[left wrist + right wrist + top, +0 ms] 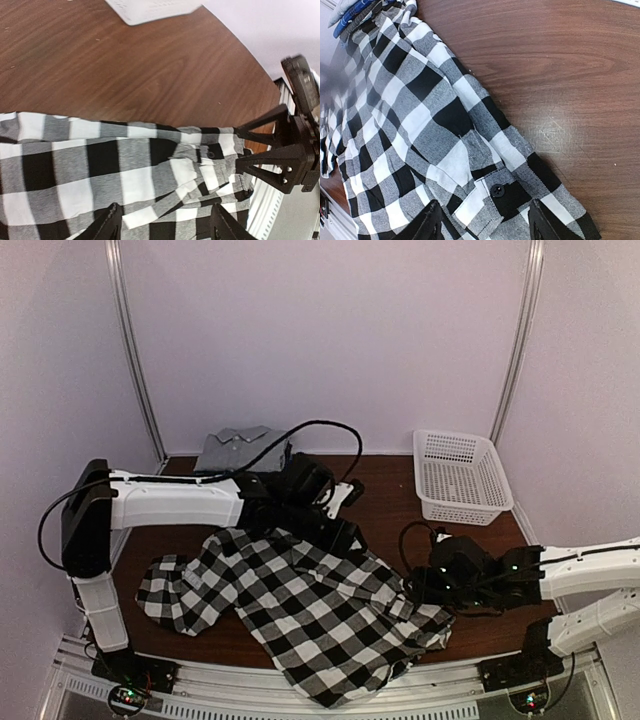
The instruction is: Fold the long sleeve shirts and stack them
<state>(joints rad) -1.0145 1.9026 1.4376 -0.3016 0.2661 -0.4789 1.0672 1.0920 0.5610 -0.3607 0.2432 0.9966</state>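
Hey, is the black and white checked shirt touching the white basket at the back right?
Apart. The top external view shows a stretch of bare wooden table between the checked shirt and the white lattice basket.

a robot lab booth: plain white walls (330, 330) and metal corner posts (135, 350) close in a brown wooden table (385, 505), with a left arm (170, 498) and a right arm (590, 570) bolted to a metal rail (230, 672) at its near edge.
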